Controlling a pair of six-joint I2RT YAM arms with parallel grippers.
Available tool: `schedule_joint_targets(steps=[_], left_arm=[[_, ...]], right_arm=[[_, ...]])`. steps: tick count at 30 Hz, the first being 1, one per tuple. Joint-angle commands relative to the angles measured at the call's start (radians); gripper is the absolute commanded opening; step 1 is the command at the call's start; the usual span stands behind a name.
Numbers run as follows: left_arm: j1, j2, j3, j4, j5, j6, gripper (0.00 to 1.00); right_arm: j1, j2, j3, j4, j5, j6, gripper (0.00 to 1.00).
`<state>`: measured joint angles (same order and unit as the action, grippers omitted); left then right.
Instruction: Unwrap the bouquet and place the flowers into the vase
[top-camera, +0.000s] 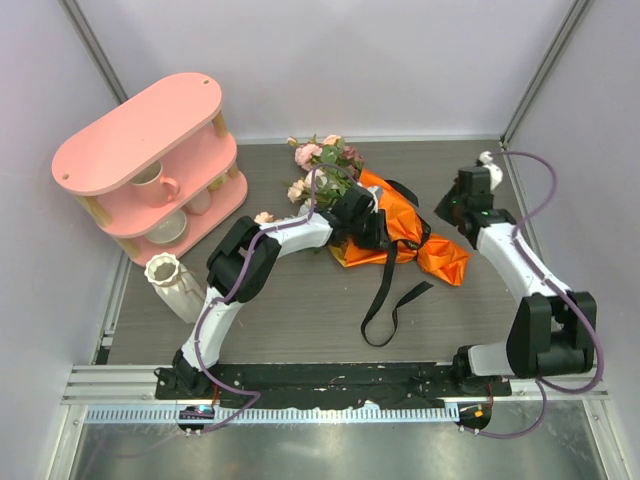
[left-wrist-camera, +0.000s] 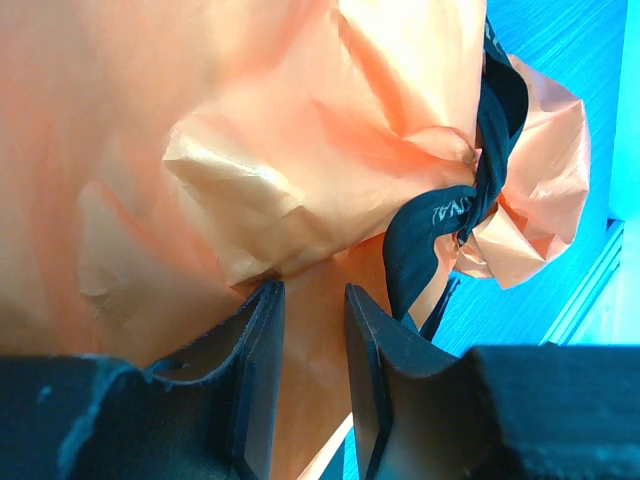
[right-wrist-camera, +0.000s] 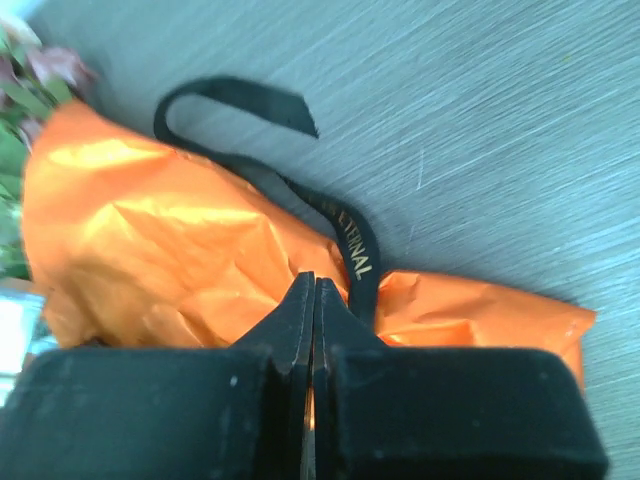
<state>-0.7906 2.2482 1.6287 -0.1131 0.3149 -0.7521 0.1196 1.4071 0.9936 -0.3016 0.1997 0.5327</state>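
Observation:
The bouquet (top-camera: 385, 225) lies across the middle of the table. Its pink and cream flowers (top-camera: 322, 165) point to the far left, and its bright orange sheet (top-camera: 440, 255) trails to the right. A black ribbon (top-camera: 385, 295) runs loose from it toward the near edge. My left gripper (top-camera: 368, 225) is part open round the wrapped neck, and orange sheet (left-wrist-camera: 250, 150) fills the gap at the left gripper (left-wrist-camera: 312, 290). My right gripper (right-wrist-camera: 314, 280) hovers over the sheet's right end with its jaws pressed together and empty, and the ribbon (right-wrist-camera: 350, 235) passes just right of its tips. The ribbed white vase (top-camera: 175, 280) stands at the near left.
A pink three-tier shelf (top-camera: 140, 135) with white mugs (top-camera: 150, 185) stands at the far left, just behind the vase. Walls and slanted frame posts close in the back and sides.

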Motion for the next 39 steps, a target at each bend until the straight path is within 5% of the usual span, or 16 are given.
schedule_joint_targets(steps=[1,4,7,13,26,39], left_arm=[[0.016,0.013,0.023,-0.068,-0.019,0.011,0.35],[0.016,0.011,0.022,-0.066,-0.017,0.013,0.35],[0.016,0.010,0.017,-0.060,-0.017,0.013,0.36],[0.016,0.005,0.008,-0.042,-0.010,0.008,0.37],[0.016,0.004,0.007,-0.040,-0.010,0.010,0.38],[0.016,0.002,0.005,-0.040,-0.010,0.011,0.38]], right_arm=[[-0.109,-0.103,-0.062,0.126,-0.224,0.151,0.01],[-0.107,-0.108,-0.046,0.086,-0.232,0.086,0.02],[-0.098,-0.016,0.007,-0.049,-0.253,0.010,0.12],[-0.023,-0.057,-0.111,-0.050,-0.145,-0.043,0.32],[0.017,0.058,-0.107,0.002,-0.105,-0.076,0.18],[0.048,0.050,-0.073,0.033,-0.048,-0.091,0.29]])
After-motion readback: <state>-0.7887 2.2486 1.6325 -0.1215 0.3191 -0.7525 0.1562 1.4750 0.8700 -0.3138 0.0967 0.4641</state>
